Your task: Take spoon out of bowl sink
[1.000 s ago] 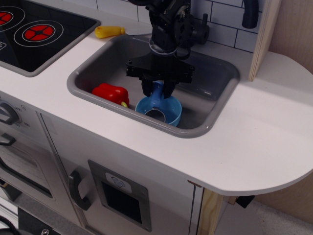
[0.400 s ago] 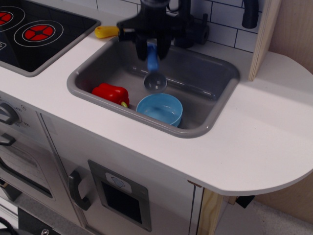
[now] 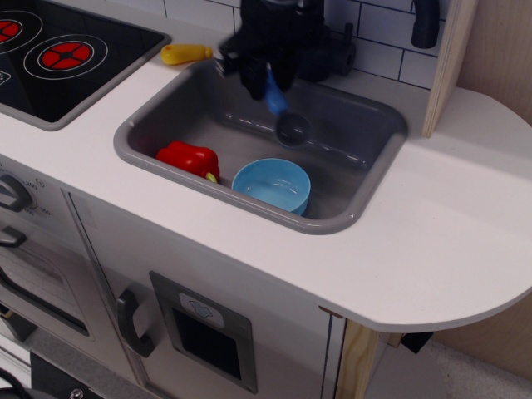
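One spoon held above the sink, clear of the bowl

One black robot hand (image 3: 268, 76) hung over the rear left part of the sink (image 3: 366, 212), its fingers clamped on the short blue handle of the toy spoon (image 3: 283, 112). The spoon slanted down and to the right from the grip, so its round silver-grey scoop sat below and right of the hand, in the air above the basin floor. The hand itself was blurred, and its outline was hard to read.

The light-blue bowl (image 3: 272, 185) stood upright near the front wall of the sink, well apart from the spoon and holding nothing that could be seen. It was round, smooth and glossy. Just left of it lay a shiny red toy pepper (image 3: 189, 158) with a yellow-green tip.

The sink was a grey moulded basin with rounded corners, set in a plain white worktop (image 3: 465, 241). A yellow-handled utensil (image 3: 186, 54) lay on the worktop behind the sink's left corner, beside the black stovetop (image 3: 79, 62) with red rings.
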{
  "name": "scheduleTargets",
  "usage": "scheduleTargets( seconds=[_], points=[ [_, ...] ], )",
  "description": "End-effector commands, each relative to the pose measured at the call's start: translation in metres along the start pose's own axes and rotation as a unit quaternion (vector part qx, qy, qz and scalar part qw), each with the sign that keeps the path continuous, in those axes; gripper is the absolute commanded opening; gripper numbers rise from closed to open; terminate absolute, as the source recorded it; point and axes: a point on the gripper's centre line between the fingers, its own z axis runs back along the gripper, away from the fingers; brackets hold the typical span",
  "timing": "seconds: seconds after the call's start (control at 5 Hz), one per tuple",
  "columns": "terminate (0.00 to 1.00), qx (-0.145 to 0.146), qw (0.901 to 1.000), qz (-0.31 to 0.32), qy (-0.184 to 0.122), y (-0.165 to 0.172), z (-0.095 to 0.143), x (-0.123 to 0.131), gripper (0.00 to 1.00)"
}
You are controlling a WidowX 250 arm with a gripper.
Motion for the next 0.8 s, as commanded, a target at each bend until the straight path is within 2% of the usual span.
scheduleTargets(
  seconds=[0.0,0.4,0.6],
  points=[
    [0.0,-0.005,0.9911,0.133,-0.01,-0.004,-0.008,0.007,0.0],
    [0.0,0.003,0.9848,0.173,-0.014,0.004,-0.036,0.024,0.0],
    [0.0,0.03,0.9859,0.165,0.002,0.009,-0.05,0.031,0.0]
  ],
)
